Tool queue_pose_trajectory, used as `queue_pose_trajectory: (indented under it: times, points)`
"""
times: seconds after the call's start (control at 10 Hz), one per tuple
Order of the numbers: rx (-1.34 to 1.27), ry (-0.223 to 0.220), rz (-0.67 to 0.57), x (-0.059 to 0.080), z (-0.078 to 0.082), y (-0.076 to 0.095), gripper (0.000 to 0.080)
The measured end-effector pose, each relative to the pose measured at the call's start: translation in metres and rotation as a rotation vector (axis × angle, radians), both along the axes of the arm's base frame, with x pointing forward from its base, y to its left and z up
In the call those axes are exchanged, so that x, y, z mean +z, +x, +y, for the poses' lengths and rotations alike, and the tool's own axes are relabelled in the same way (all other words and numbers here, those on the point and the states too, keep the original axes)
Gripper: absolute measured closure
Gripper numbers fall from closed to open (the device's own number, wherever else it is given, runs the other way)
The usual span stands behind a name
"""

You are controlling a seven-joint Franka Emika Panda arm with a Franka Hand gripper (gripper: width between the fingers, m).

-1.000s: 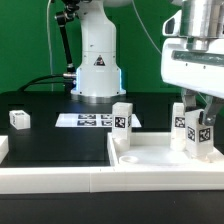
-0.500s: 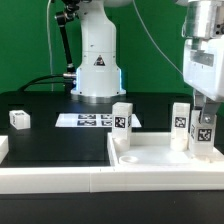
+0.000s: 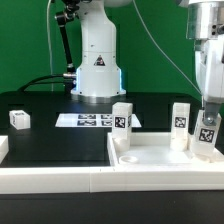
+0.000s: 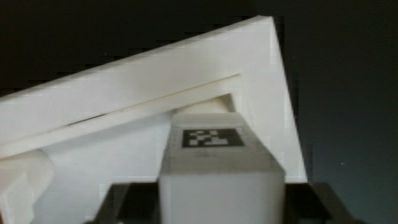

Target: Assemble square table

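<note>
- Your top (image 3: 150, 160), a white rimmed square tray, lies at the worktop's (image 3: 60, 145) front edge, on the exterior view's right.
- Two white tagged blocks stand upright in it: first leg (image 3: 122, 117) and second leg (image 3: 180, 117).
- The tool (image 3: 208, 122) hangs straight down from above, closed narrowly on the third leg (image 3: 206, 142) by the top's rim at the exterior view's right.

White square tabletop (image 3: 150, 158) lies flat, rim up. On it, tagged first leg (image 3: 122, 118) stands upright at ten o'clock, second leg (image 3: 180, 118) at one. Third leg (image 3: 207, 137) is held upright at three. Fourth leg (image 3: 19, 119) sits well apart at nine.
</note>
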State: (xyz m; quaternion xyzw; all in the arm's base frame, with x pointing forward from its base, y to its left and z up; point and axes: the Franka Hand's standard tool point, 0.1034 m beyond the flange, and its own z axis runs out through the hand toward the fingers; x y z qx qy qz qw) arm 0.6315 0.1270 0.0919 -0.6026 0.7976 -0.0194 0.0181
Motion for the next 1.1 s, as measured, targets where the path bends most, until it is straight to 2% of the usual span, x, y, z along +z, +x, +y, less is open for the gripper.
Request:
queue_pose_trajectory:
  times: [0.1,0.2,0.3,0.4,0.5,1.1]
  points:
    - [0.022,-0.002,-0.001,-0.0002,0.0004,0.0000,0.0434]
    - [0.042,-0.003,0.000,-0.0006,0.0003,-0.0001,0.0434]
    - [0.090,-0.007,0.000,-0.0005,-0.0004,0.0002,0.0297]
    - [0.224,-0.016,0.003,-0.0001,-0.0022,0.0007,0.0297]
    - [0.299,-0.022,0.001,0.0000,-0.0029,0.0017,0.0177]
    - [0.737,-0.053,0.013,-0.0006,-0.0061,0.0024,0.0150]
